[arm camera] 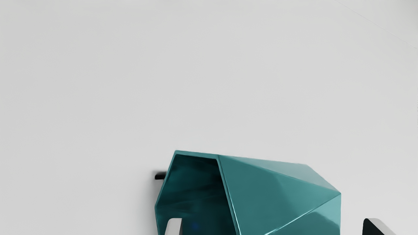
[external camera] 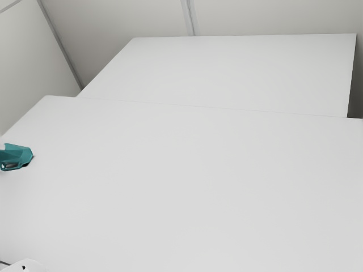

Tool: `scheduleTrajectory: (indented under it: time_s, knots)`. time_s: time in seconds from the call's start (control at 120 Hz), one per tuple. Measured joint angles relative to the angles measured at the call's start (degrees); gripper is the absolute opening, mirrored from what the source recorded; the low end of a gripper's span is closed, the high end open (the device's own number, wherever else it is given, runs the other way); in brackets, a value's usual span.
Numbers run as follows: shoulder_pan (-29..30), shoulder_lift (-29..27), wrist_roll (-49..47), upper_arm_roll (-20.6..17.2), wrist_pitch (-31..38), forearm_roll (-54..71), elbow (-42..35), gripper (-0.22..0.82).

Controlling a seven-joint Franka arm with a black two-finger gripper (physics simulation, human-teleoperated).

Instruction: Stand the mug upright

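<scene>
The teal faceted mug lies on its side at the exterior view's left edge, partly cut off there. A small pale piece touches that edge beside it, too little to identify. In the wrist view the mug shows its dark hollow mouth toward one finger and its closed end toward the other. My gripper is open with its fingers wide apart. One fingertip overlaps the mug's mouth in this view; the other stands beyond the closed end, with a gap. The mug's lower part is out of frame.
The white table bears the mug near the exterior view's left side. Another white surface adjoins it behind, with pale walls beyond. A white rounded part with a dark cable beside it sits at the exterior view's bottom left corner.
</scene>
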Motion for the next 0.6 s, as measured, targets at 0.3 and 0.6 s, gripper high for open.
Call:
scheduleTrajectory:
  time_s: [0.3, 0.6]
  knots:
    - [0.0, -0.1, 2.8, 0.1, 0.3, -4.6, -4.0, 0.60]
    - [-0.2, -0.6, 4.4, -0.1, -0.9, -5.6, -5.7, 0.60]
